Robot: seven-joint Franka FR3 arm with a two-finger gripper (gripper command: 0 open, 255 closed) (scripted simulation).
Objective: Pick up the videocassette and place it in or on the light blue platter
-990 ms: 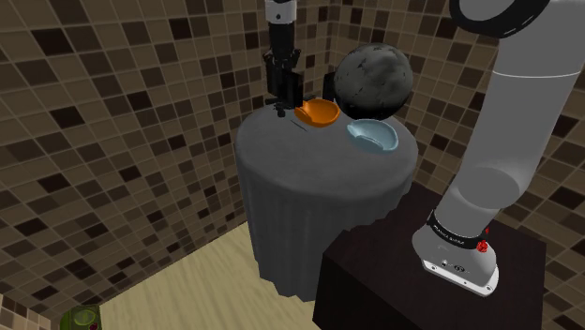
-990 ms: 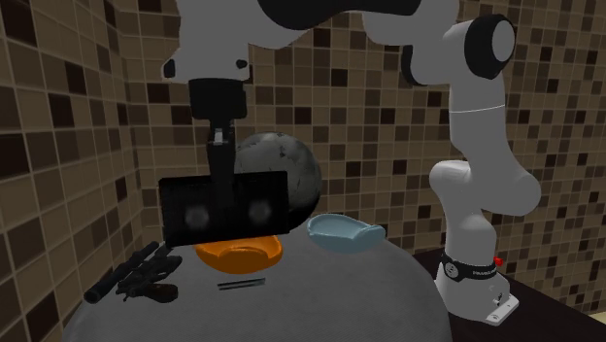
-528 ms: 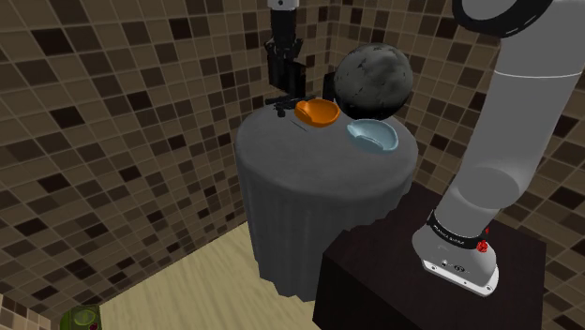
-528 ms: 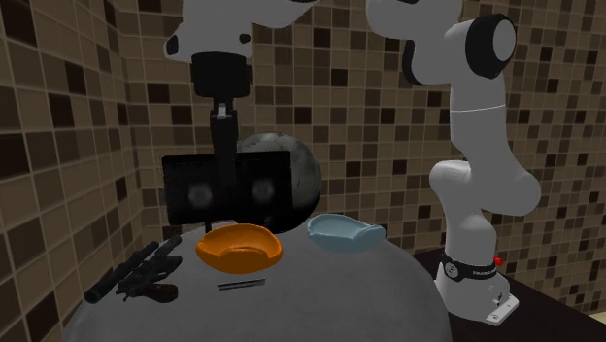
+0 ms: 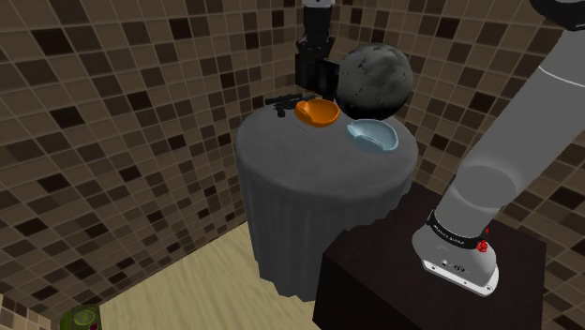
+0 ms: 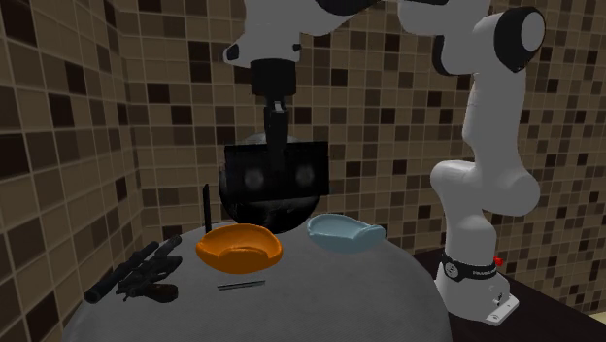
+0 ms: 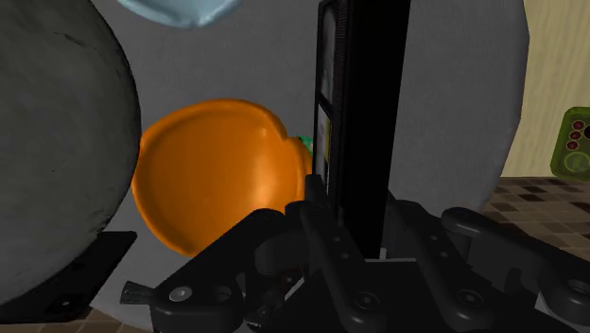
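Observation:
The videocassette (image 6: 277, 177) is a flat black box with two round windows, and it hangs upright in the air. My gripper (image 6: 276, 144) is shut on its top edge. It hovers above the orange bowl (image 6: 239, 248), in front of the grey sphere (image 6: 291, 209). The light blue platter (image 6: 342, 233) lies on the table to the second exterior view's right of the bowl. From the shoulder view the cassette (image 5: 314, 71) hangs under the gripper (image 5: 315, 54), behind the bowl (image 5: 317, 112) and up-left of the platter (image 5: 373, 135). In the wrist view the cassette (image 7: 364, 104) stands clasped in the gripper (image 7: 364, 216).
A round table under a grey cloth (image 5: 319, 183) carries everything. Black tools (image 6: 136, 272) and a thin dark stick (image 6: 241, 285) lie near the second exterior view's left. The large sphere (image 5: 373, 80) crowds the platter's far side. Tiled walls stand close behind. A green object (image 5: 80, 319) sits on the floor.
The gripper has carried the cassette upward and toward the second exterior view's right, from beside the orange bowl to in front of the grey sphere, nearer the platter.

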